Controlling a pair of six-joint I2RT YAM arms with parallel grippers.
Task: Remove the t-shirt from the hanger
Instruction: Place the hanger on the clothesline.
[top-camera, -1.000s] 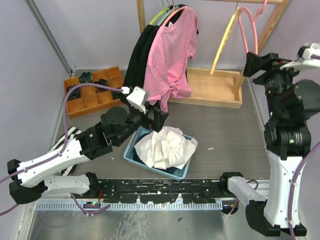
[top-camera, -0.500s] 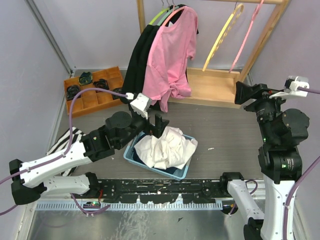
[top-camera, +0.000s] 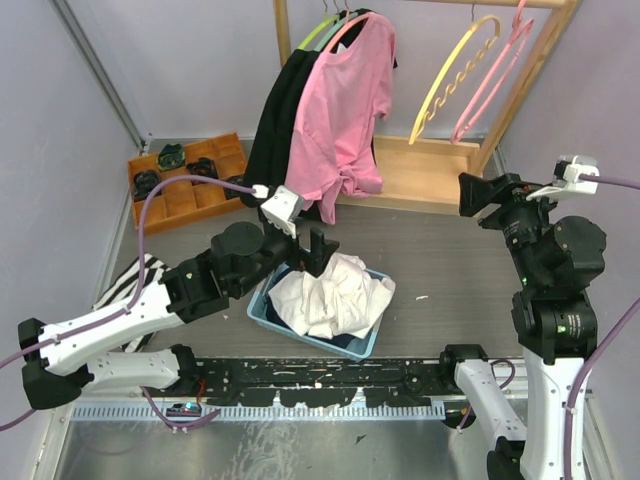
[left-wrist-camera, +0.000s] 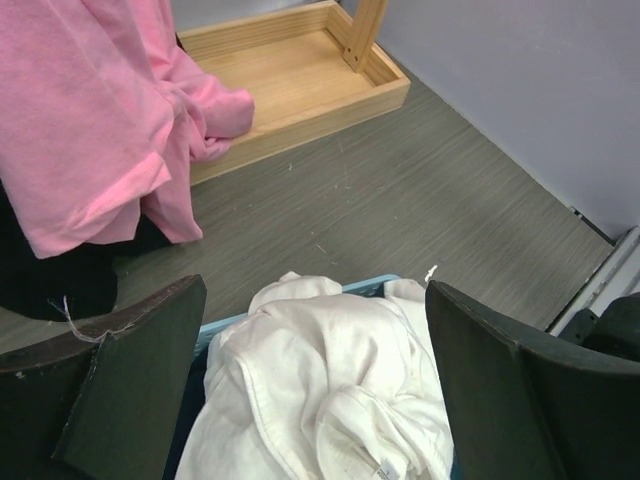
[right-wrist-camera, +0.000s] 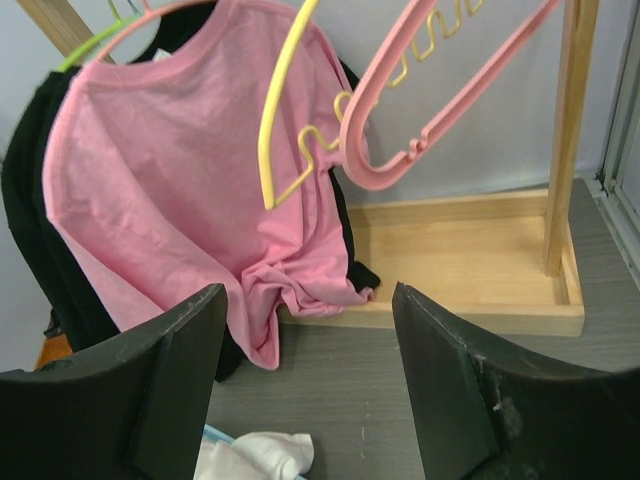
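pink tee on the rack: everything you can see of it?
The pink short-sleeved t-shirt, soft knit by the look, hangs on a pink hanger from the wooden rack, overlapping a black garment behind it. Round ribbed neck, creased body; its bunched hem rests on the rack's wooden base. Nothing grips it.

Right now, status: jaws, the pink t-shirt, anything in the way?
Both jaws open, empty; left over white cloth in bin. Pink t-shirt hanging, untouched. Empty yellow hanger and pink hanger hang in front of right jaws.
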